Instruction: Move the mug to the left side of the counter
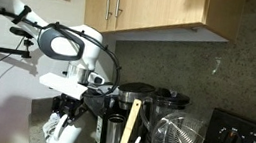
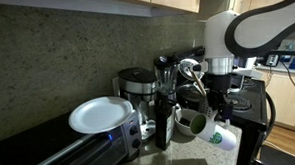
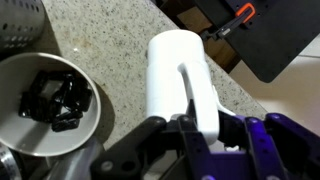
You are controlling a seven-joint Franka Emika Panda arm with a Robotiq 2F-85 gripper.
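Note:
The mug (image 3: 175,65) is white with a green logo. It hangs tilted on its side above the pale speckled counter (image 3: 110,40). My gripper (image 3: 195,125) is shut on the mug's handle. In an exterior view the mug (image 2: 212,130) hangs below the gripper (image 2: 217,115), in front of the appliances, with its mouth turned to the left. In an exterior view the gripper (image 1: 68,102) is at the left, with a white shape under it that may be the mug (image 1: 57,128).
A white bowl (image 3: 50,142) of black items sits on the counter beside the mug. A coffee maker (image 2: 138,88), a blender (image 2: 167,77) and a toaster oven with a white plate (image 2: 101,115) on it line the wall. A wooden spatula (image 1: 130,127) stands upright.

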